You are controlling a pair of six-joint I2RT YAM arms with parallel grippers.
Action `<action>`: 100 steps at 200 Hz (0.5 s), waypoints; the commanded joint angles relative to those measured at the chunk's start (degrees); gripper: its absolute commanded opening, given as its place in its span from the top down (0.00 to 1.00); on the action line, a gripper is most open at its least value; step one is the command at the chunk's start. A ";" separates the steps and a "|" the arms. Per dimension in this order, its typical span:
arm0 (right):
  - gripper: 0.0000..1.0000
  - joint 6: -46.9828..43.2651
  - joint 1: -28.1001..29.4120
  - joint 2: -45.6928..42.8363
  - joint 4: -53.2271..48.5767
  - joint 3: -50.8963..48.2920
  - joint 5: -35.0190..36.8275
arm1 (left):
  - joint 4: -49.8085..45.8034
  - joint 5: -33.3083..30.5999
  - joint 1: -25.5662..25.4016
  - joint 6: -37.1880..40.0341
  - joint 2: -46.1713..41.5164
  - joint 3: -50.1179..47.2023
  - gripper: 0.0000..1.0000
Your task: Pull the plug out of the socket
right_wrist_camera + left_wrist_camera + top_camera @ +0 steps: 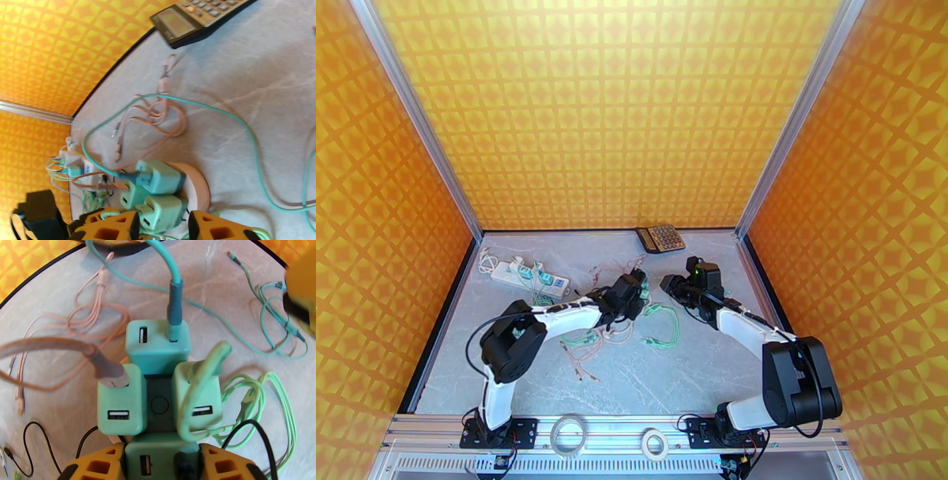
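Mint-green square USB charger plugs (118, 405), four of them, ring the dark centre block (160, 404) of your round pale-pink socket hub (199, 185), mid-table in front of the left arm's wrist.

Left wrist view: your left claw (162, 465) has its yellow fingers (98, 467) tight against both sides of the nearest mint-green plug (156, 453), pinching it. The plug is seated in the hub. The far plug carries a teal cable (173, 299), the left-hand one a pink cable (59, 346), and the right-hand one a light-green lead.

From the top you get the left claw (634, 290) over a tangle of cables, and the grip is not readable there. That view does show the right claw (673, 284) near the hub but apart from it.

Right wrist view: the right claw (164, 228) is spread with nothing gripped. Plugs and hub lie beyond its fingers on the grey marbled table (671, 371). This view gives you the hub's pink disc base, which the plugs cover from the left wrist.

A white power strip (528, 276) sits near the left wall and a grey desk calculator (661, 238) at the back edge.
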 commanded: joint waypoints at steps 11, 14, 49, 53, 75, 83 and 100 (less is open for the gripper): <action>0.60 3.39 0.27 2.94 11.23 -6.12 -7.51 | -2.18 1.80 0.08 -0.35 -4.47 -3.62 0.64; 0.60 3.49 0.29 3.26 11.75 -6.35 -8.15 | -2.14 1.83 0.07 -0.50 -4.57 -3.93 0.64; 0.57 3.14 1.59 5.28 13.82 -5.21 -11.87 | -2.01 2.29 0.07 -1.56 -5.23 -5.38 0.63; 0.56 3.01 1.86 5.50 13.63 -4.98 -11.94 | -2.01 2.31 0.07 -1.67 -5.17 -5.38 0.63; 0.56 1.89 3.54 7.77 12.51 -3.79 -12.21 | -1.59 2.82 0.04 -2.27 -4.96 -5.30 0.63; 0.56 1.82 3.94 8.80 12.76 -3.48 -12.55 | -1.49 2.98 -0.05 -2.46 -4.83 -5.17 0.63; 0.56 1.64 4.83 10.23 12.91 -2.58 -13.25 | -1.41 3.36 -0.08 -2.56 -4.56 -4.91 0.63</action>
